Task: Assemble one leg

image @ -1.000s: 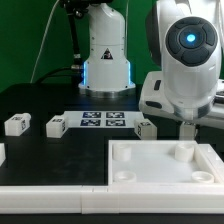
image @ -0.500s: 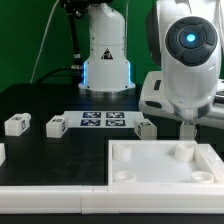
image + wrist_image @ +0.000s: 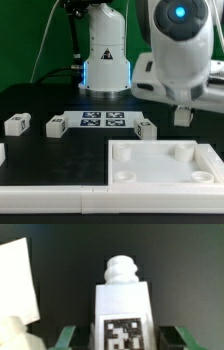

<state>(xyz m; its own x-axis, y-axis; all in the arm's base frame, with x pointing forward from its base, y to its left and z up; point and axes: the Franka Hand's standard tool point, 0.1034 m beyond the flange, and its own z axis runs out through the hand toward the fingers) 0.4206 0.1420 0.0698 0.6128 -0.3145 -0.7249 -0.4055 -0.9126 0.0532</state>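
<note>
Along the desk's near edge lies the white tray (image 3: 150,188), with a raised rim all round and round sockets (image 3: 183,152) standing up in its corners toward the exterior view's right; no loose part shows inside it, and no leg is seated there yet. Above the tray's far corner on that side hangs the gripper (image 3: 183,112), its green fingers (image 3: 68,337) clamped on the leg (image 3: 122,303). The leg is held clear of the tray, with its tag facing the wrist camera and its knobbly screw end pointing away from the wrist. To do this step well, I judge, the leg should come straight over a socket, upright, go down until the screw end meets the hole, then turn with no sideways push; a tilt would likely cross the thread or shove the tray. Farther back, mid-desk, three spare legs (image 3: 56,125) sit in a row, apart from one another, with the marker board (image 3: 103,121) among them
</note>
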